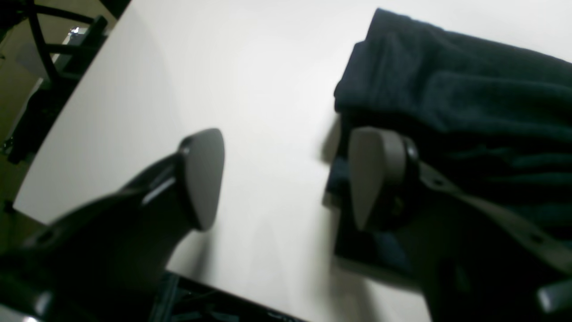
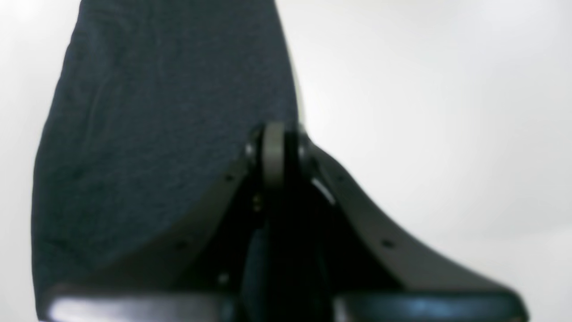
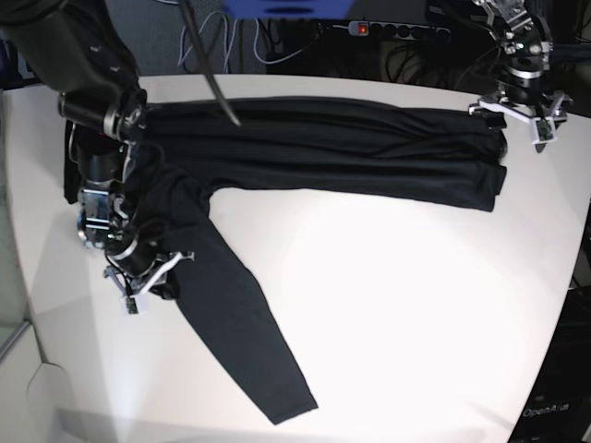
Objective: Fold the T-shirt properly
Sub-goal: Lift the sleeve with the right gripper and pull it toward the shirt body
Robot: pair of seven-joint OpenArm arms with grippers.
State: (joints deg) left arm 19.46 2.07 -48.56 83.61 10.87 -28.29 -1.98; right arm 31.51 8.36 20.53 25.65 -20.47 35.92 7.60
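My base view shows the thin black long-sleeved T-shirt (image 3: 323,148) spread across the white tabletop (image 3: 416,305). Base and wrist views reveal the right end effector (image 2: 273,147) pinched together at its sleeve edge, the left end effector (image 1: 286,179) gaping beside the folded hem.

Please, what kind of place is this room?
Probably a robotics lab: a white table carrying only a black T-shirt, and a power strip with loose cables behind it.

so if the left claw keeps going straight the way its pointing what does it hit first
Most likely the white table: the open left claw points down at bare tabletop just beside the folded end of the T-shirt. One finger hangs over the fabric edge, so it may brush that first; depth is unclear.
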